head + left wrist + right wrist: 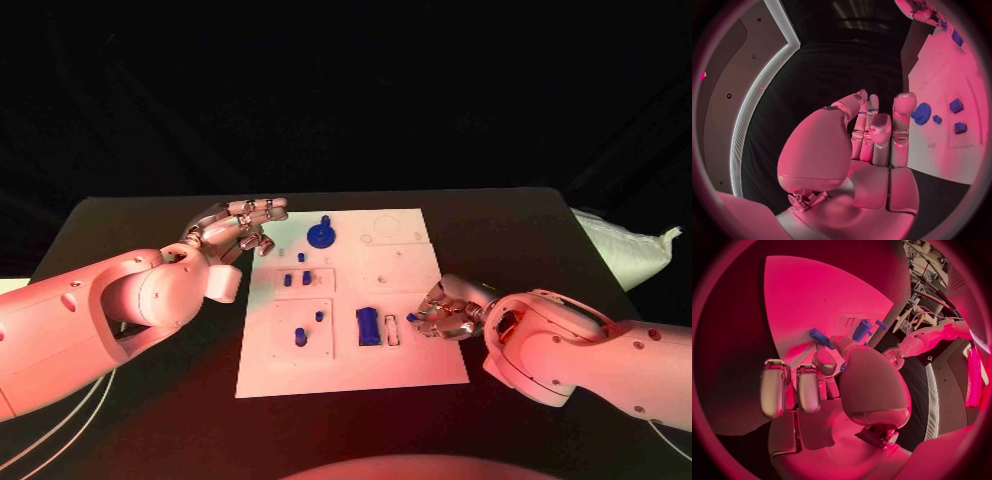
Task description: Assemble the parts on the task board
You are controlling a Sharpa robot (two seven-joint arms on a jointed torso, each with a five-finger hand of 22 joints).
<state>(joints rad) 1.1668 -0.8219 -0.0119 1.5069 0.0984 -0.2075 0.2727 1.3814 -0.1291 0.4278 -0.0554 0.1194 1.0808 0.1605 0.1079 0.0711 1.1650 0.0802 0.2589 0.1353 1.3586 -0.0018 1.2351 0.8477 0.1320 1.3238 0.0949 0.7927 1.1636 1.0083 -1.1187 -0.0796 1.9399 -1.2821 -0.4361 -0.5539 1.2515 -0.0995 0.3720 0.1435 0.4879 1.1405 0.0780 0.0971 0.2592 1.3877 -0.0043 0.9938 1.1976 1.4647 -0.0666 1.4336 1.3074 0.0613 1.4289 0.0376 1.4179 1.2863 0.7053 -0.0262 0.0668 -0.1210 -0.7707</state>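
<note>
While right hand [451, 310] pinches small blue peg [413, 318] at board's [418, 370] near right edge beside blue block [369, 326], left hand [235, 228] hovers released by gear [322, 236]. Risk: tilted peg jams or slips from fingertips.

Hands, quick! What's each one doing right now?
Left hand: open, holding nothing, at the task board's far left corner.
Right hand: pinching a small blue part over the board's right edge.
</note>
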